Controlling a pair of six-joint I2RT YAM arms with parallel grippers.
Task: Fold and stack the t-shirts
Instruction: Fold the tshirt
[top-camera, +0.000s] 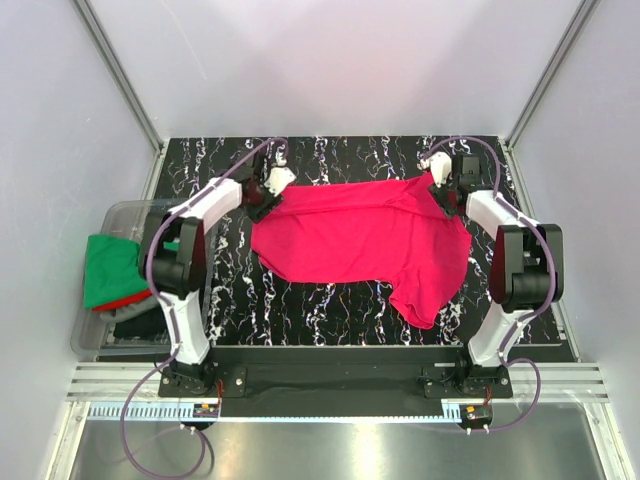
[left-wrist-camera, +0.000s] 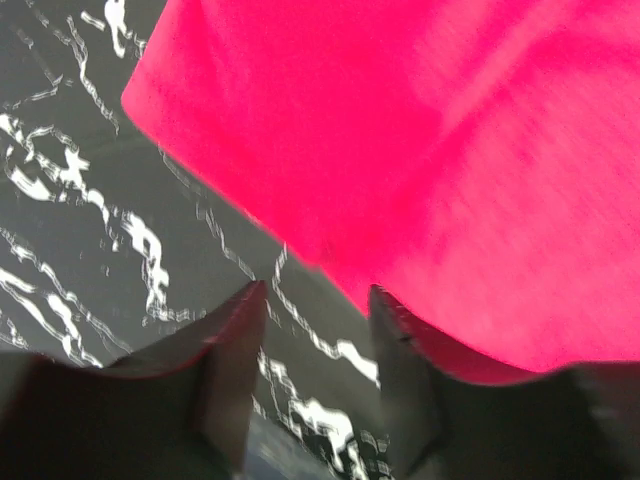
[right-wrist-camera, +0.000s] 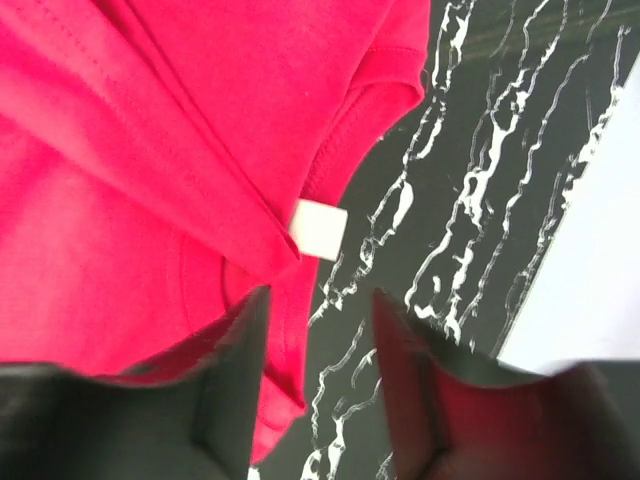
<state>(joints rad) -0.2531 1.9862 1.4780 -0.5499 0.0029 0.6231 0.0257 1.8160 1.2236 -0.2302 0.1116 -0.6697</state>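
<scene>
The crimson t-shirt (top-camera: 360, 235) lies spread on the black marbled desk (top-camera: 320, 310) between the two arms, its long axis running left to right: the hem end is by the left gripper (top-camera: 270, 190), the collar end by the right gripper (top-camera: 447, 188), and one sleeve (top-camera: 428, 300) trails toward the near edge; each gripper sits at one far corner of the shirt. In the left wrist view the left fingers (left-wrist-camera: 235, 350) stand apart with bare desk in the gap, holding nothing; the cloth's edge lies just ahead and to their right, close beside one finger. In the right wrist view the right fingers (right-wrist-camera: 405, 350) are likewise spread and empty; the collar and its white label (right-wrist-camera: 320, 228) lie just ahead and to the left, with one finger over cloth and the other over bare desk. In a clear bin (top-camera: 95, 345) at the left side a green t-shirt (top-camera: 110, 265) rests, with a red t-shirt (top-camera: 128, 300) showing at its edge. The crimson shirt looks flattened and already partly folded, its far side turned over in a long strip; another fold would probably carry the far edge toward the near one, across the long axis, each arm taking the corner nearer to it.
</scene>
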